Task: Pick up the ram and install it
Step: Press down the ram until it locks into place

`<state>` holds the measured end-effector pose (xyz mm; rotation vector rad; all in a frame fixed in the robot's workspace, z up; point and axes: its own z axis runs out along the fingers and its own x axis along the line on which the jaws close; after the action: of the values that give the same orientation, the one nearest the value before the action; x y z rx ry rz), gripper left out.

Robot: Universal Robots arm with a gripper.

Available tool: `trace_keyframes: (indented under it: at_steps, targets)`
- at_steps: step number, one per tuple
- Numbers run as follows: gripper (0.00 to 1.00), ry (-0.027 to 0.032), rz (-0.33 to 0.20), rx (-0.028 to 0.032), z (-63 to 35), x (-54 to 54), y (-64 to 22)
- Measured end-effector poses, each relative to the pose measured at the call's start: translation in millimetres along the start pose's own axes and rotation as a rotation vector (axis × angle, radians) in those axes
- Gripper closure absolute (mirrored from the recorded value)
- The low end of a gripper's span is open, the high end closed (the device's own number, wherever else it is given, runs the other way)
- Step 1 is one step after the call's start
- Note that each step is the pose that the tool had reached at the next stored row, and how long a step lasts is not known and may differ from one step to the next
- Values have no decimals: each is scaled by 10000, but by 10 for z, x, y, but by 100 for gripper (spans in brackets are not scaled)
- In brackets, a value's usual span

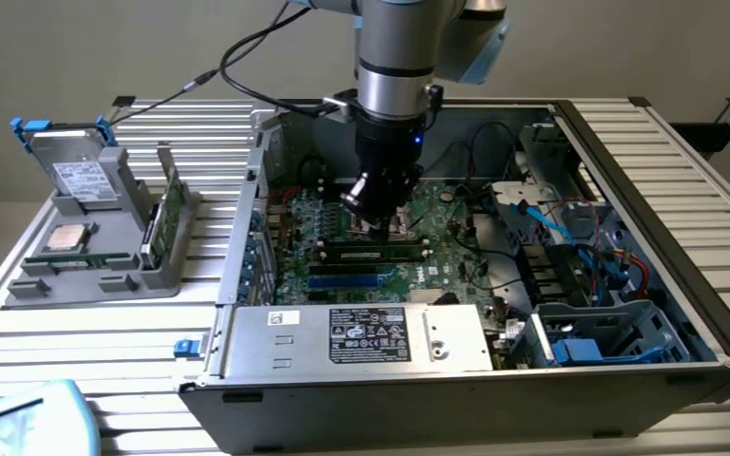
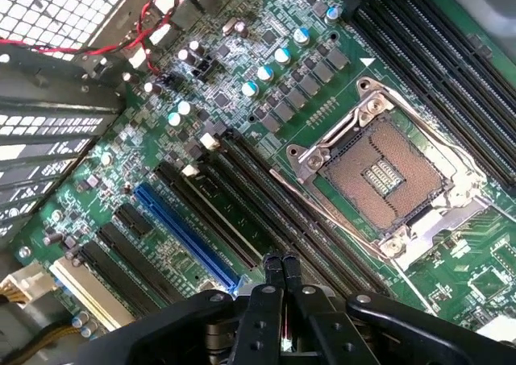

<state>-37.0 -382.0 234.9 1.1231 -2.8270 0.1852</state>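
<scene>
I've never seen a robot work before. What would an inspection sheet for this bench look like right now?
Surface: slatted metal table carrying an open computer case.
Job's things: ram lying in a motherboard slot directly below the gripper; whether it is latched is unclear.
Clutter: grey holder on the exterior view's left, with a boxy drive, a square processor chip and a thin upright board; processor socket empty.
Grippers: gripper shut, low inside the case, holding nothing.
Cables: black cable along the arm; blue cables and red wires inside the case.
Surroundings: plain wall; pale blue object at the table's near corner.
</scene>
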Motion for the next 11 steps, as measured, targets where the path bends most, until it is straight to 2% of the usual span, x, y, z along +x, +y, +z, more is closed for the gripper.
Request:
trace_keyframes:
  at_steps: [11]
  targets:
    - [90,16,1402,-97,8,-1,1]
